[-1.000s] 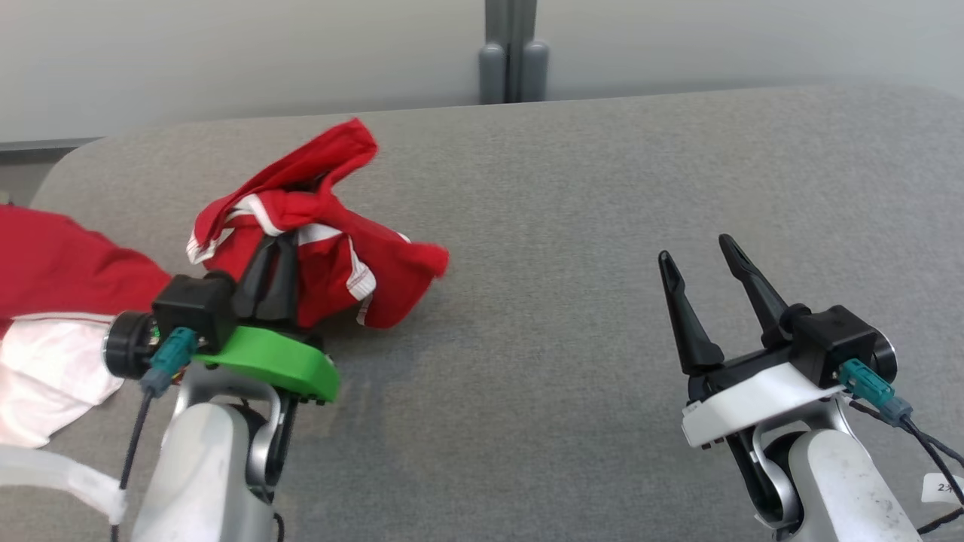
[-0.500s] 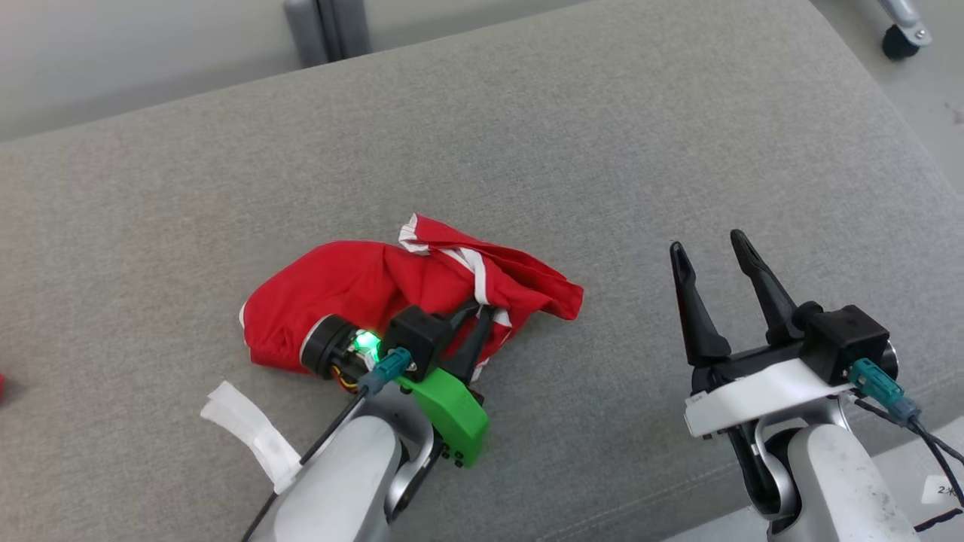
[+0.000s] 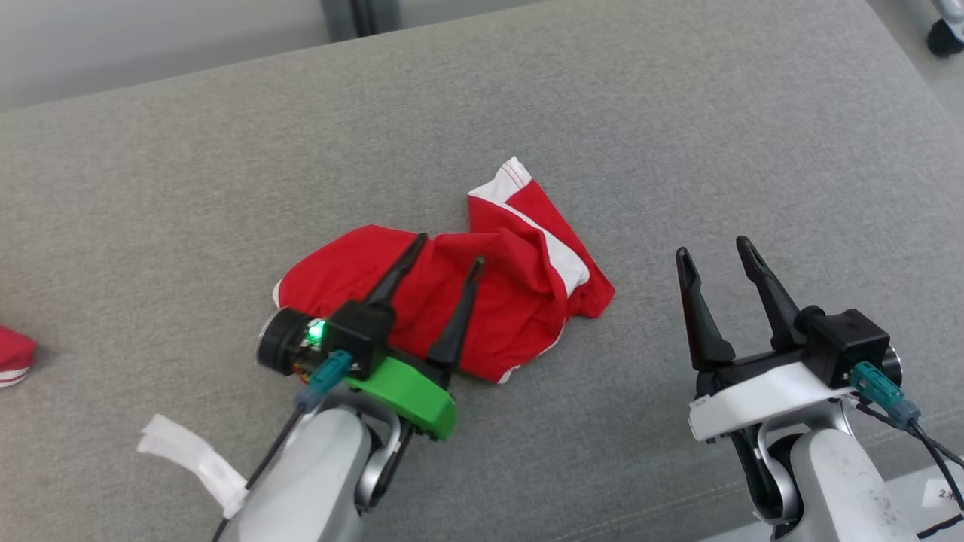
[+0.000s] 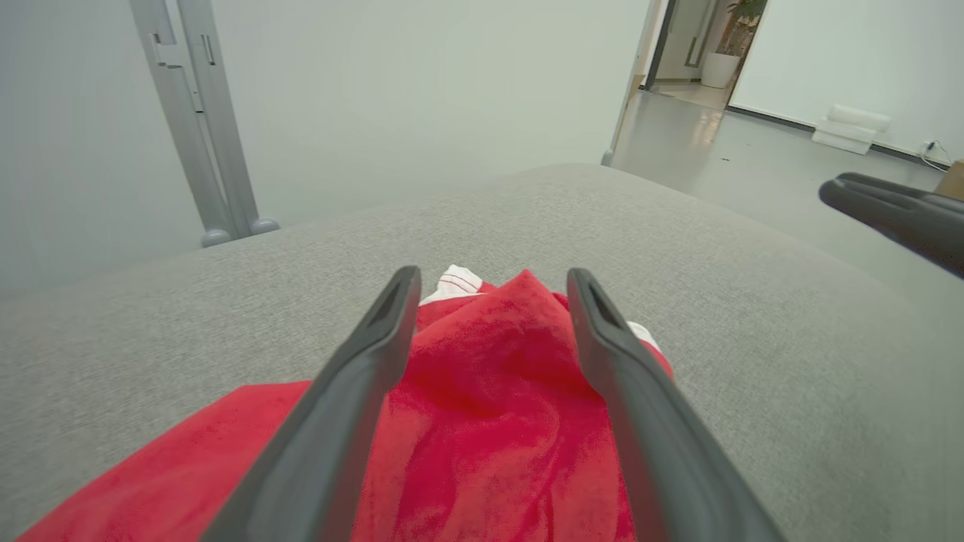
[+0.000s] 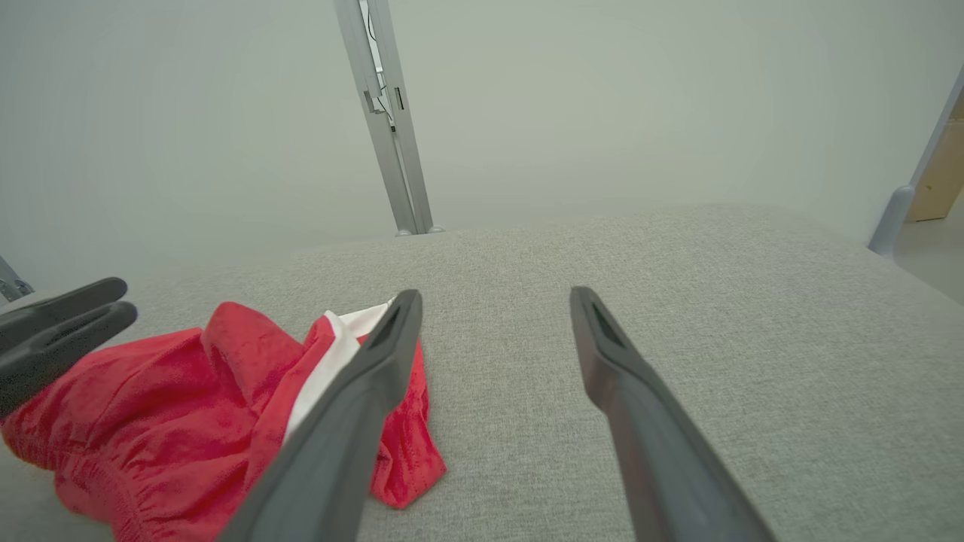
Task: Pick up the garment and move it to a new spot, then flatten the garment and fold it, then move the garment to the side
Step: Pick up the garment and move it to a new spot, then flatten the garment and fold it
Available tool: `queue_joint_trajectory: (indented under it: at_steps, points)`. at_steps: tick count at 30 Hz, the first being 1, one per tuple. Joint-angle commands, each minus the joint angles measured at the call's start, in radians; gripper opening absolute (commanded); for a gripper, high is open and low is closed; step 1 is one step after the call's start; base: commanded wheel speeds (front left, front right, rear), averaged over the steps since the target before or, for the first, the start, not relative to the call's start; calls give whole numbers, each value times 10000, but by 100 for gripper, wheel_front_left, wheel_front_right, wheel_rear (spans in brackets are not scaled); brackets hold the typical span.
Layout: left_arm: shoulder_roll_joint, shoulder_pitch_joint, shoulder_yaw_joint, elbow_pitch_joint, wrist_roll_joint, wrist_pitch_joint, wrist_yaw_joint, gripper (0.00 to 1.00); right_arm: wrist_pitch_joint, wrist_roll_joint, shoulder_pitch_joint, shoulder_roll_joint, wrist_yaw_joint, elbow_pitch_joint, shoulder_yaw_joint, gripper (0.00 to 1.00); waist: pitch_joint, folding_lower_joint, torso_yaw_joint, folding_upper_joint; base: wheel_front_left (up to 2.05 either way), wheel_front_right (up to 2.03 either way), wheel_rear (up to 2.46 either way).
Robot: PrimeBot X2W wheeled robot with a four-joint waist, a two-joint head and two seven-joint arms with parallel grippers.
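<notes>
Red cloth garment with white trim: crumpled heap near the middle of the grey fabric cushion top. It lies free and is not flat yet. Its white-banded end sticks out toward 1 o'clock.
Dark two-fingered left gripper on green mount: comes in from the garment's 7 o'clock. Fingers are spread wide over the red cloth and pinch nothing. We cannot tell if the tips touch it.
Dark two-fingered right gripper on white mount: spread and empty, over bare cushion at the garment's 3 o'clock, apart from it.
Handling: we judge it light, limp and thin. It will sag and bunch, won't slide much on the rough cushion, and isn't fragile.
Where to take hold: we'd pinch edges, not the bulk. Right takes the white-banded end at 1 o'clock, left takes the gathered red edge at 8 o'clock, then pull apart.
Stage: the garment lies loose mid-cushion, so we judge flattening is next.
Risk: pinching two layers at once would keep the folds in.
Other: the visible end of a larger red-and-white cloth pile at 9 o'clock by the picture's edge, well apart.
</notes>
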Motion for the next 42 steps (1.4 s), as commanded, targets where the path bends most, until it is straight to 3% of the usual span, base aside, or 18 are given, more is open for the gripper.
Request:
queue_joint_trajectory:
  at_steps: [1, 6, 12, 24, 42]
  points:
    - [186, 236, 247, -175, -96, -47, 181, 100, 30, -66, 192, -44, -6, -46, -44, 100, -820, 0, 981, -1, 0, 0, 0]
    - [703, 952, 1393, -818, -459, -84, 889, 100, 235, -182, 435, -51, -6, -219, -133, 100, -1203, 0, 1624, -1, 0, 0, 0]
    - [1257, 1911, 2524, -1242, -727, -88, 1375, 100, 427, -198, 754, -48, -6, -337, -244, 100, -1687, 0, 2052, -1, 0, 0, 0]
    - [1593, 3180, 2801, -1504, -884, -91, 1388, 100, 768, -263, 1679, -30, -6, -612, -450, 100, -2440, 0, 2088, -1, 0, 0, 0]
    - [1726, 3548, 2717, -1430, -1024, -37, 1439, 100, 1118, -337, 2037, -1, -6, -1083, -623, 100, -2572, 0, 2018, -1, 0, 0, 0]
